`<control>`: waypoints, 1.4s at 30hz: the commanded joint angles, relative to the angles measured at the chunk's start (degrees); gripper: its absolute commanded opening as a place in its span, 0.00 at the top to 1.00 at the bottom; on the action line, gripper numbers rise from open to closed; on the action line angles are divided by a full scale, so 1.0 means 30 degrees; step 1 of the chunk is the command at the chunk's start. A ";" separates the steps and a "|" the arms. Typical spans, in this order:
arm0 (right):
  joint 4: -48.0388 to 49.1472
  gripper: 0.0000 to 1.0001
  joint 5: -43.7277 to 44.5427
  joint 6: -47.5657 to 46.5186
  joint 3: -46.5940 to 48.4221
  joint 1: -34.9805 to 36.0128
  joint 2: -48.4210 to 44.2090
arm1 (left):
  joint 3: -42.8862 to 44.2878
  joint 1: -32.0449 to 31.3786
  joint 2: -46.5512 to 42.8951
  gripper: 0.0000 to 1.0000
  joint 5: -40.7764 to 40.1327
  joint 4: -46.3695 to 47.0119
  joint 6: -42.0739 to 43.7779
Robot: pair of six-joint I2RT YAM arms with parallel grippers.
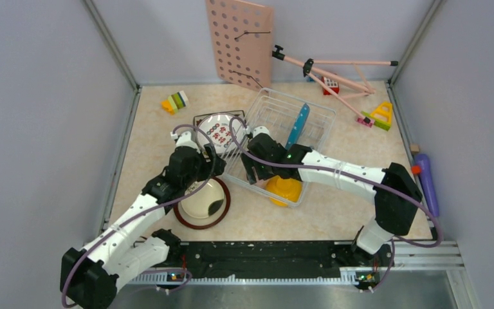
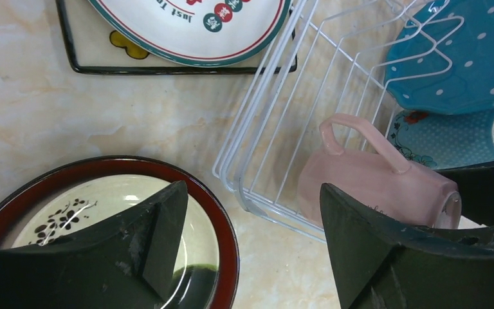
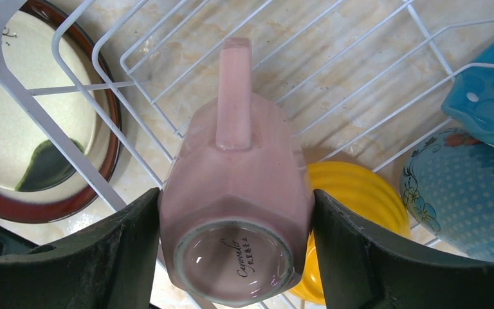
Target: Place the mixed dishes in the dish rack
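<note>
Right wrist view: right fingers (image 3: 90,257) are opening around the faceted pink cup (image 3: 235,193), on its side in the dish rack (image 1: 267,116), a sound hold for slippery, breakable ceramic; left fingers (image 2: 148,232) gape empty.

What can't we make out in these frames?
- Top view: pink cup mostly hidden under the right gripper.
- Right wrist: yellow bowl largely behind the cup; whether the cup touches the dish rack bottom is unclear.
- Left wrist: square floral plate covered by white plate with characters, cut off at top edge.
</note>
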 commanded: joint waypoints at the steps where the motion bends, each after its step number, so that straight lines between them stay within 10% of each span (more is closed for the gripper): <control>1: 0.0231 0.25 0.0594 0.0225 0.0908 0.0472 -0.0557 | 0.0354 0.0023 0.0700 0.19 0.1129 0.1492 0.0554; 4: 0.0550 0.02 0.0609 0.0140 0.0504 0.0472 -0.1235 | 0.0282 0.0031 0.0932 0.13 0.2948 0.2172 0.1341; 42: 0.2301 0.02 0.3980 -0.0559 -0.3577 0.0243 -1.0185 | -0.1760 -0.1868 0.1563 0.50 0.7366 0.3229 -0.1327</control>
